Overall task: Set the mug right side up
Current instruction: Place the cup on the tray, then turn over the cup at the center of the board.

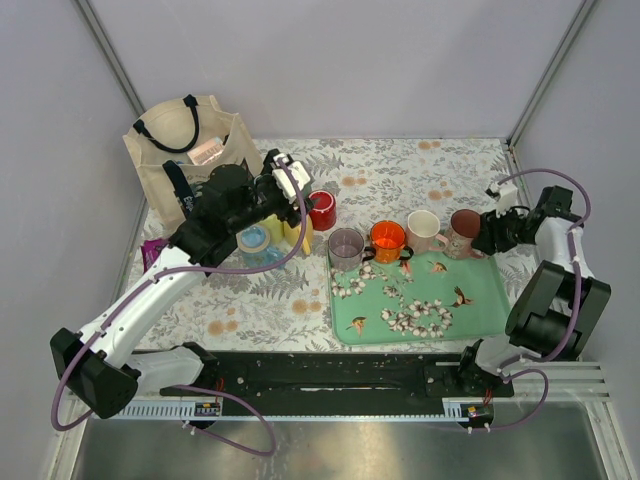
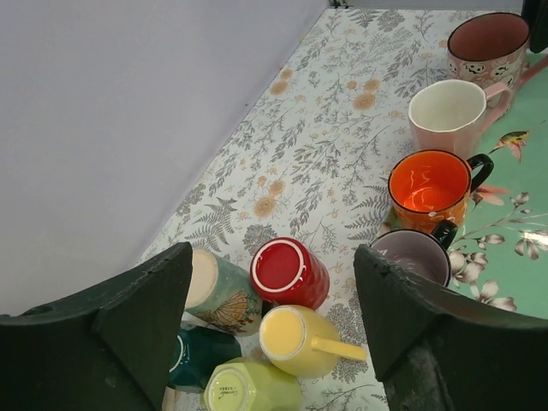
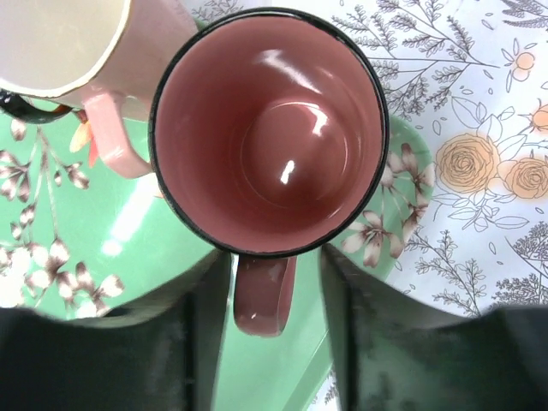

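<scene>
- The maroon ceramic mug with a glossy pink inside [image 3: 270, 128] stands upright at the far right corner of the green floral tray [image 3: 145, 248]
- The right gripper [image 3: 274, 274] straddles the mug's handle, fingers parted, not clamping
- The left gripper [image 2: 272, 251] hangs spread wide and empty above an upside-down red glazed mug [image 2: 289, 272] near the middle of the flower-patterned table, toward its back

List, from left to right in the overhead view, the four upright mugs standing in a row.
grey mug → orange mug → cream mug with pink handle → maroon mug
</scene>
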`<action>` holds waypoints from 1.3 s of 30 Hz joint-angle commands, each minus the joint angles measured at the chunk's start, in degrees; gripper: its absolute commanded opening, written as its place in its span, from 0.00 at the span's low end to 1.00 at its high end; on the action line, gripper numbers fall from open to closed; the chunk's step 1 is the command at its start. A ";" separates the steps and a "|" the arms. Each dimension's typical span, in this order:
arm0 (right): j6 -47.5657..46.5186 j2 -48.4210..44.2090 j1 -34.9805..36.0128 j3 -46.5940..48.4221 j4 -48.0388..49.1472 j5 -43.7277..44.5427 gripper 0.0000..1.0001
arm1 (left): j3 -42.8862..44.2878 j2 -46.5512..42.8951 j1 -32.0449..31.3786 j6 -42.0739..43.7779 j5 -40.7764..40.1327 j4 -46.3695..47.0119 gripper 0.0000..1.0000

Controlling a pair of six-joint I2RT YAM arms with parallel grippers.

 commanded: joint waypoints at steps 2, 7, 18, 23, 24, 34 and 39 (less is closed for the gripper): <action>-8.75 1.91 0.05 11.42 -15.39 -1.07 0.65 | 0.80 -1.11 -0.04 1.39 1.04 1.01 0.79; -16.06 1.21 0.05 13.21 -22.80 1.28 0.75 | 0.19 -1.55 -0.04 1.75 1.30 -0.22 0.79; -17.30 4.02 -0.30 15.83 -22.72 10.33 0.71 | -1.22 -0.67 0.40 2.45 -6.41 -1.81 0.80; -15.82 6.22 -1.62 21.28 -20.53 12.19 0.69 | 2.45 2.66 2.16 -1.93 -8.79 -4.70 0.80; -14.76 6.66 -1.54 22.86 -20.17 12.02 0.68 | 4.04 3.89 2.51 -3.68 -9.58 -6.01 0.80; -8.87 2.80 -1.62 26.22 -24.21 0.86 0.70 | 13.27 11.54 8.31 -16.35 -6.87 -8.31 0.80; -4.13 -2.64 -1.53 23.49 -23.42 -0.55 0.70 | 17.57 15.93 10.15 -22.06 -7.92 -11.90 0.83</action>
